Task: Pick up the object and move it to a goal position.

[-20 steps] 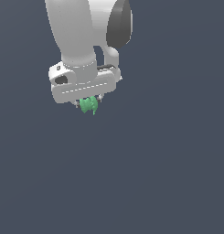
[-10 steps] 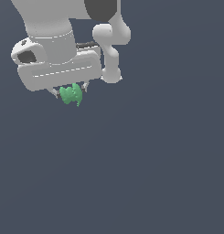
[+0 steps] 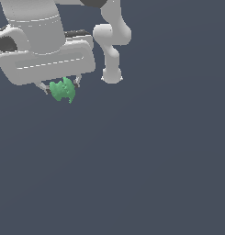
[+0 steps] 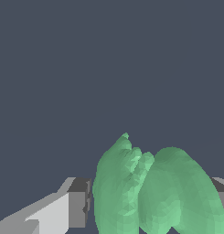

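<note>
The white arm point(image 3: 111, 50) fills the exterior view's upper left, its top cut off by the frame. Under its wide body, the gripper point(image 3: 61, 87) is clenched on the green object point(image 3: 63, 90), held in the air. The fingers point(image 3: 42, 87) are visible on either side of it. The object's lobes point downward. The wrist view alone shows it close, pinched between grey pads point(image 4: 79, 203), its lower part cut off.

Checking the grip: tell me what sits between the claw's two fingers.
The green object fills the gap between the fingers of the claw; nothing else is there. The wrist view shows it best; the exterior view agrees.
</note>
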You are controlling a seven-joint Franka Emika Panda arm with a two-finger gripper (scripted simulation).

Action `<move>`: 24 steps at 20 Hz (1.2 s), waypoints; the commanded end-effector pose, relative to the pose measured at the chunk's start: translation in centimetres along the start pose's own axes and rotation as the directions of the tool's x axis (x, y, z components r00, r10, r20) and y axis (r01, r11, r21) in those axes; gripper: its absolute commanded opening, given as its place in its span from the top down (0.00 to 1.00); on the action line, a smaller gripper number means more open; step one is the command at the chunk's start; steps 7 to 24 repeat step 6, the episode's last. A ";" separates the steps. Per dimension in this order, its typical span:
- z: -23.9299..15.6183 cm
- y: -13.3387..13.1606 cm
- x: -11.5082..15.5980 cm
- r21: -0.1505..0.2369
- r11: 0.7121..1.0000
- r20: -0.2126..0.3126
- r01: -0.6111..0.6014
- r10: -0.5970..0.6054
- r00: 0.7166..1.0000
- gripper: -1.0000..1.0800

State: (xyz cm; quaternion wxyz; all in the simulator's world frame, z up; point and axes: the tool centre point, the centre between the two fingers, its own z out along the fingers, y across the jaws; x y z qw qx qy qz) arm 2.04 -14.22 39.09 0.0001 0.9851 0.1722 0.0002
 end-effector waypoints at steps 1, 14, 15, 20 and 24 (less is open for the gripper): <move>-0.3 0.2 0.1 0.000 1.000 0.000 0.000 0.000 1.000 1.00; -0.2 0.2 0.1 0.000 1.000 0.000 0.000 0.000 1.000 1.00; -0.2 0.2 0.1 0.000 1.000 0.000 0.000 0.000 1.000 1.00; -0.2 0.2 0.1 0.000 1.000 0.000 0.000 0.000 1.000 1.00; -0.2 0.2 0.1 0.000 1.000 0.000 0.000 0.000 1.000 1.00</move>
